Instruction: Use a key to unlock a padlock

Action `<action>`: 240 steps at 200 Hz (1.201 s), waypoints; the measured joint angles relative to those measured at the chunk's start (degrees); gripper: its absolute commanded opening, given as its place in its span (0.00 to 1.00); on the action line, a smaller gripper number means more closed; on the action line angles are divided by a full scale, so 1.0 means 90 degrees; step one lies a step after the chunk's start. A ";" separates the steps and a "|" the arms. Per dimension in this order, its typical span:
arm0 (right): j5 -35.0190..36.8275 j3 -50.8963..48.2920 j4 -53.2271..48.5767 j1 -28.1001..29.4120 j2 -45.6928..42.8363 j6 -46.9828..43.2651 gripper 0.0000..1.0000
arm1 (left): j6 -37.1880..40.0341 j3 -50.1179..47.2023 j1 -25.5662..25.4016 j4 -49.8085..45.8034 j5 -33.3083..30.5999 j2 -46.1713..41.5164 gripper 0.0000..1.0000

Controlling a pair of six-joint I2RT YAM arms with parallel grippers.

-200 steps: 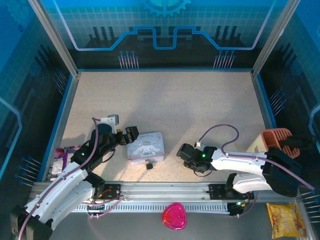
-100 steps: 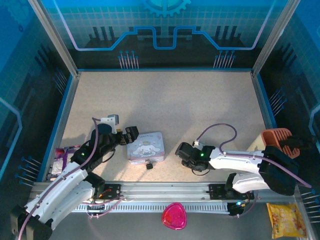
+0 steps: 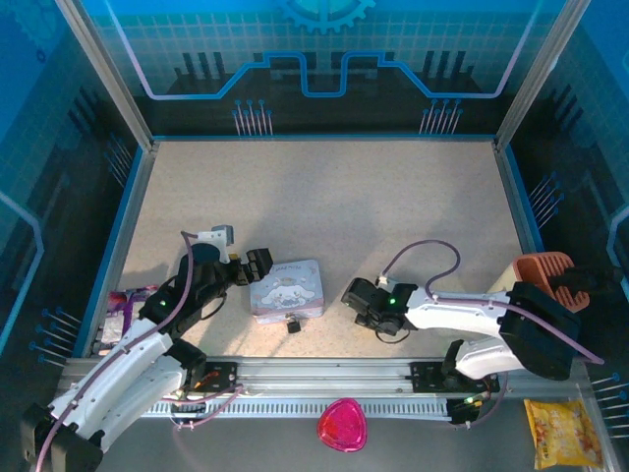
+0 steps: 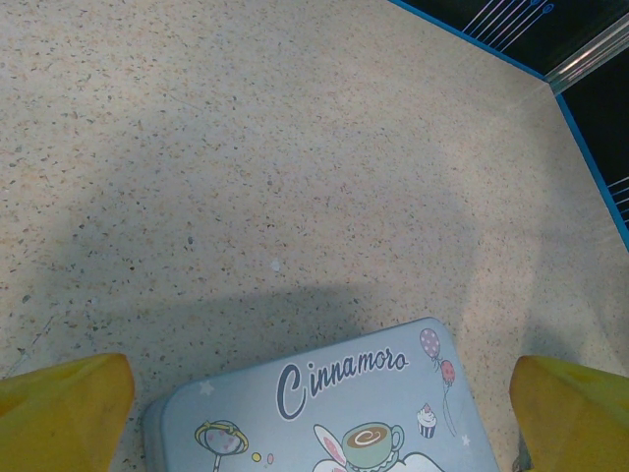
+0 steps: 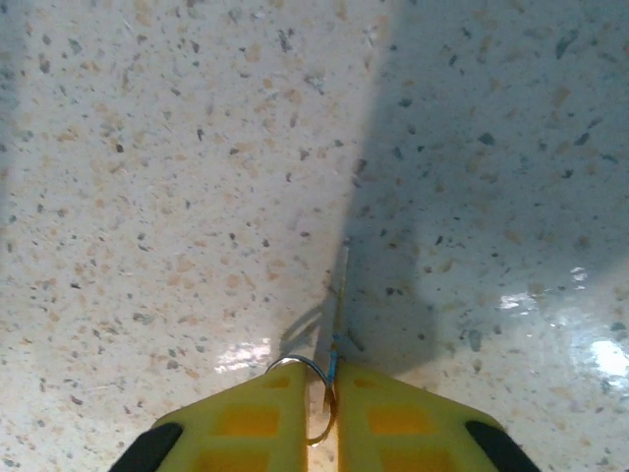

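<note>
The padlock (image 3: 293,323) is a tiny dark thing on the table, right at the near edge of a pastel cartoon tin (image 3: 288,287). My right gripper (image 3: 354,295) sits low over the table to the right of the tin. In the right wrist view its yellow fingers (image 5: 246,423) are shut on the key (image 5: 339,285), whose thin blade points forward over the table, a wire ring (image 5: 313,366) at its head. My left gripper (image 3: 257,265) is open at the tin's left end. The left wrist view has the tin (image 4: 393,393) between its yellow fingertips (image 4: 69,408).
A pink dish (image 3: 341,425) and a yellow snack bag (image 3: 562,431) lie off the table's near edge. A brown ribbed cup (image 3: 545,270) stands at the right wall and a purple packet (image 3: 123,310) at the left. Blue walls ring the speckled table (image 3: 324,197).
My right gripper has closed its fingers onto the key and slid a little to the left. The left arm, tin and padlock have not moved.
</note>
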 measured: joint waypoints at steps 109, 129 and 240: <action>0.0335 0.0634 0.0036 -0.0022 -0.0517 -0.2200 0.00 | -0.0136 0.0311 0.0000 -0.0046 0.0151 0.0546 0.99; 0.0291 0.0617 0.0578 -0.0022 -0.0855 -0.3230 0.00 | -0.0308 0.0627 0.0000 -0.0051 0.0357 0.0816 0.99; -0.0984 -0.0129 0.4680 -0.0359 -0.1049 -0.6717 0.00 | -0.1200 0.1651 -0.0719 0.0697 0.1780 0.2560 0.74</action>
